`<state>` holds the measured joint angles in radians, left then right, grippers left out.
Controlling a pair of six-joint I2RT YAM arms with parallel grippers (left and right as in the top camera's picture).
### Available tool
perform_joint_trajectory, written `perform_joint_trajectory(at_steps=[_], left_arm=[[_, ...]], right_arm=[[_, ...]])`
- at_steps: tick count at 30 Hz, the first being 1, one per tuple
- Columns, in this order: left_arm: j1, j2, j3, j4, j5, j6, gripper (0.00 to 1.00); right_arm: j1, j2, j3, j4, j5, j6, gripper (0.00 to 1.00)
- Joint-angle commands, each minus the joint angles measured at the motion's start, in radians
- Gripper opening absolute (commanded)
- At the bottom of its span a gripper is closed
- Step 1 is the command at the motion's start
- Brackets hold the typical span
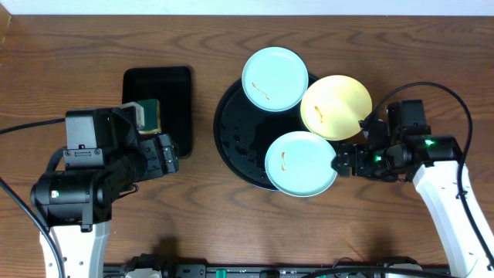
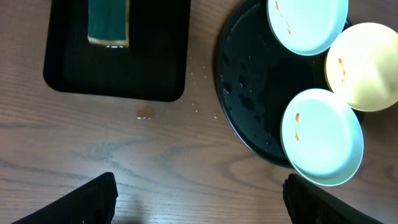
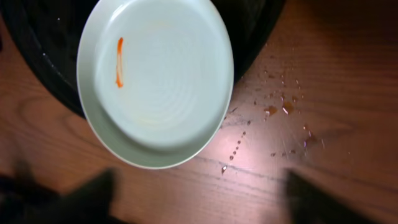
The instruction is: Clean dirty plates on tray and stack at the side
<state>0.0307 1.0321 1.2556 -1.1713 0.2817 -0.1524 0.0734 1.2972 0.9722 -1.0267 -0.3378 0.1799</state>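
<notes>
Right gripper, jaws spread, hovers off the rim of the tray by the overhanging mint plate, likely to grasp it

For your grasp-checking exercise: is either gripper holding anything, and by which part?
Nothing is held. The left gripper is open above the table; the right gripper is open beside the front mint plate.

No writing, label, brand mark or number can be read in any view: not on the plates, the tray, the smaller tray or the wooden surface.
</notes>
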Motion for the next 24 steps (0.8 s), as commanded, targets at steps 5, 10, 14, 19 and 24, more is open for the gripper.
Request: perform_joint_trajectory(at_steps=[5, 10, 14, 19, 24], left_arm=[[-0.003, 0.0, 0.012, -0.003, -0.007, 0.013, 0.86], [-0.003, 0.0, 0.012, -0.003, -0.007, 0.013, 0.86], [-0.003, 0.0, 0.011, -0.003, -0.007, 0.013, 0.86], [-0.003, 0.0, 0.011, -0.003, -0.007, 0.013, 0.86], [-0.003, 0.0, 0.011, -0.006, -0.007, 0.013, 0.86]], right_arm=[[0.02, -0.003, -0.059, 0.021, 0.184, 0.227, 0.28], [0.111, -0.001, -0.137, 0.142, 0.184, 0.228, 0.36], [0.158, 0.017, -0.167, 0.207, 0.222, 0.277, 0.35], [0.178, 0.062, -0.169, 0.231, 0.282, 0.304, 0.33], [0.178, 0.127, -0.169, 0.28, 0.285, 0.306, 0.31]])
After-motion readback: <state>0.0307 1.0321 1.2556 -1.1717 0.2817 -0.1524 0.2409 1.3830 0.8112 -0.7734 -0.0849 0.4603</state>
